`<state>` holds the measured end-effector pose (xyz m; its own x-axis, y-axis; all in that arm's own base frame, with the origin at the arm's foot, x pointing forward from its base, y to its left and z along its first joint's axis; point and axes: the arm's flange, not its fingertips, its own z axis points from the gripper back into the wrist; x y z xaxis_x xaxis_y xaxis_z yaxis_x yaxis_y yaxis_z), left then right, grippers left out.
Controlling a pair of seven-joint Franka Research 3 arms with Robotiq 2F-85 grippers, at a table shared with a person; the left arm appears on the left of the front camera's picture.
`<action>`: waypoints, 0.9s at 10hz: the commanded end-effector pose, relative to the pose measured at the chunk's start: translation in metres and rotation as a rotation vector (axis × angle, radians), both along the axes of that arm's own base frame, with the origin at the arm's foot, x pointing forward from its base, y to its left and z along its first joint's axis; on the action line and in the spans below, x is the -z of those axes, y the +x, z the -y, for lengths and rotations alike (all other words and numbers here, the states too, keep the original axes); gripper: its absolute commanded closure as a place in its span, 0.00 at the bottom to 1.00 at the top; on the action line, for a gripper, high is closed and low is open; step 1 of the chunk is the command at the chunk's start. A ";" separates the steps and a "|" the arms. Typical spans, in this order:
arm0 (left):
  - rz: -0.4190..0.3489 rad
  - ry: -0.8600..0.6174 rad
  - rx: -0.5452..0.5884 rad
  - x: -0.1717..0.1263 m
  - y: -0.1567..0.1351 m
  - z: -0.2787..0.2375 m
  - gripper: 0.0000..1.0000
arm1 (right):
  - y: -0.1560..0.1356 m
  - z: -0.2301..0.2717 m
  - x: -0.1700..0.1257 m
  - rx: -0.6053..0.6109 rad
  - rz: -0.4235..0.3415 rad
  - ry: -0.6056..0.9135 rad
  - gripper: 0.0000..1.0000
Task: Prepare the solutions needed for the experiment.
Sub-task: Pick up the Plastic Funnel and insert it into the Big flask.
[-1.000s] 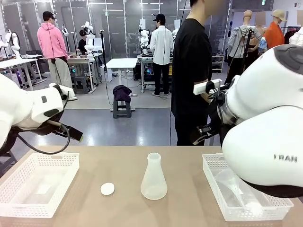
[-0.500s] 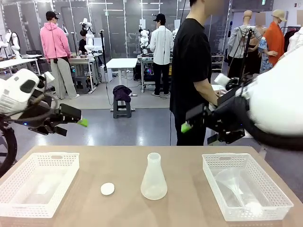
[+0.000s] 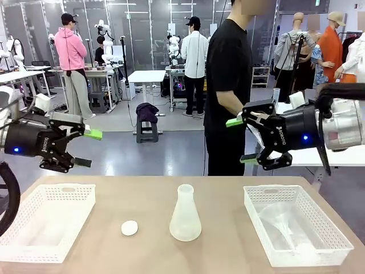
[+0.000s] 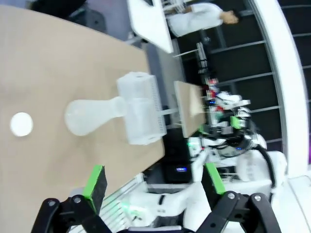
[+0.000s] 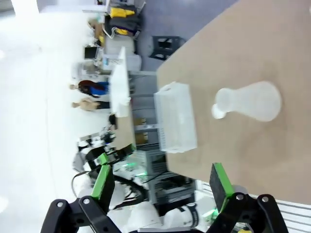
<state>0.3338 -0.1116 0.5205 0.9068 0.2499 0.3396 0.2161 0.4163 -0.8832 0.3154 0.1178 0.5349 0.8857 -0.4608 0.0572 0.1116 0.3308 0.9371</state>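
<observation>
Well above the counter (image 3: 222,254), the left hand (image 3: 88,148) hangs with its jaws spread wide and nothing between its green pads (image 3: 94,135). It points toward the middle, over the far end of the left white basket (image 3: 67,186). Opposite, the right hand (image 3: 239,141) is just as wide open and empty, facing inward above the far edge of the right white basket (image 3: 274,189), where clear labware (image 3: 285,224) lies on its side. Between the baskets a frosted conical flask (image 3: 185,208) stands upright, touched by neither hand. A faint pale tint low in it may be the solutions (image 3: 185,233), though I cannot tell for sure. A small round white cap (image 3: 129,228) lies near the flask's left, apart from it. Beyond the counter stands a person in black (image 3: 228,85).
</observation>
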 end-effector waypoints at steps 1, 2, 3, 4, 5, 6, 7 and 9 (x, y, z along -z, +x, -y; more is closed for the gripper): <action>0.061 -0.180 0.053 0.056 -0.044 -0.011 0.00 | -0.028 0.008 0.061 -0.007 -0.019 0.133 0.00; 0.054 -0.235 0.073 0.060 -0.043 -0.009 0.00 | -0.028 0.009 0.066 0.004 -0.024 0.154 0.00; 0.032 -0.258 0.079 0.065 -0.041 -0.005 0.00 | -0.029 0.009 0.067 0.016 -0.025 0.145 0.00; 0.022 -0.247 0.057 0.066 -0.039 -0.002 0.00 | -0.031 0.008 0.067 0.033 -0.007 0.123 0.00; 0.029 -0.247 0.057 0.066 -0.037 0.001 0.00 | -0.030 0.009 0.066 0.040 0.004 0.106 0.00; 0.025 -0.240 0.049 0.066 -0.036 0.006 0.00 | 0.017 -0.001 0.035 0.020 -0.040 0.162 0.00; 0.017 -0.293 0.060 0.039 0.009 0.005 0.00 | 0.017 -0.001 0.035 0.020 -0.040 0.162 0.00; 0.017 -0.293 0.060 0.039 0.009 0.005 0.00 | 0.017 -0.001 0.035 0.020 -0.040 0.162 0.00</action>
